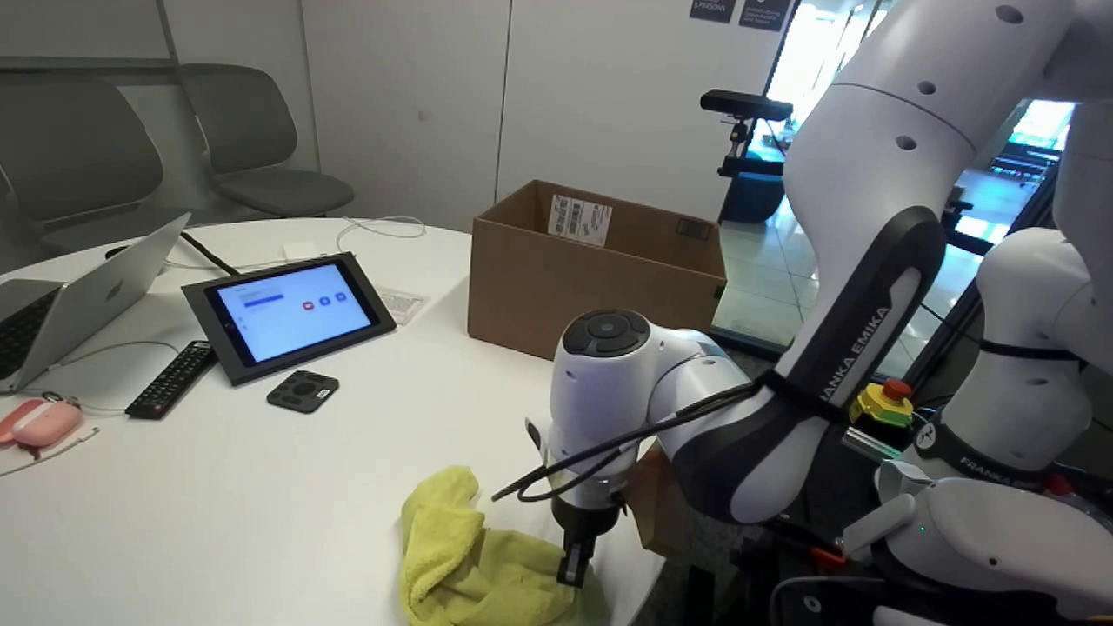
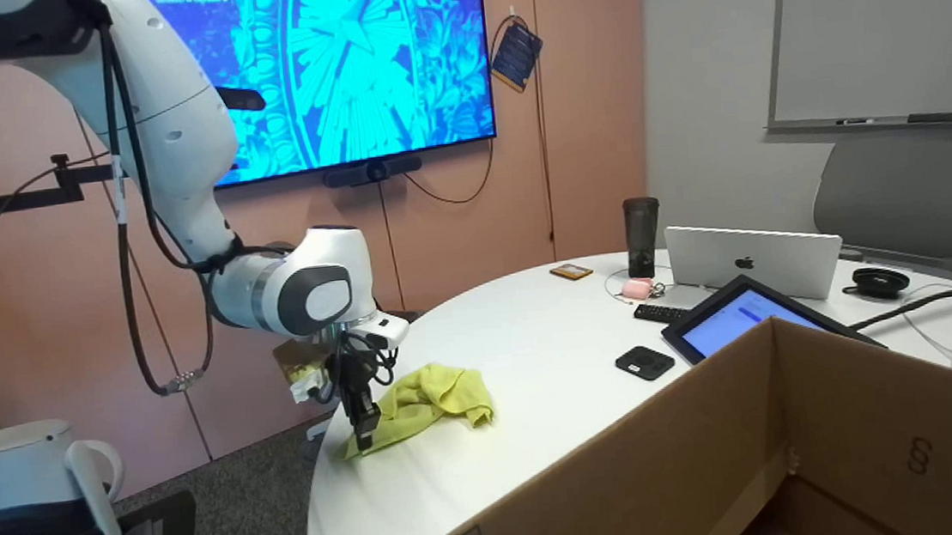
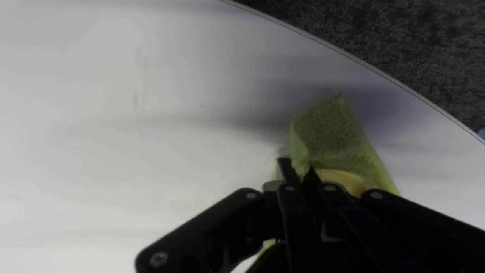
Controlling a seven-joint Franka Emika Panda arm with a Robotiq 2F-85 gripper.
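A crumpled yellow-green cloth [image 1: 443, 539] lies on the white round table near its rim, and both exterior views show it. In the wrist view, a fold of the cloth [image 3: 337, 132] is pinched between the fingertips of my gripper [image 3: 298, 167], which is shut on it. Part of the cloth sticks out past the fingers toward the table's edge; the rest is partly hidden beneath the black gripper body. Seen from outside, the gripper [image 2: 364, 437] points down at the cloth's near-edge end, low over the tabletop.
A tall open cardboard box [image 1: 591, 287] stands on the table's side. Farther across are a tablet on a stand [image 1: 296, 313], a black square device [image 1: 303, 391], a remote [image 1: 171, 379], a laptop [image 2: 751, 261] and a dark tumbler [image 2: 642, 236]. The table's edge [image 3: 352, 57] curves close by.
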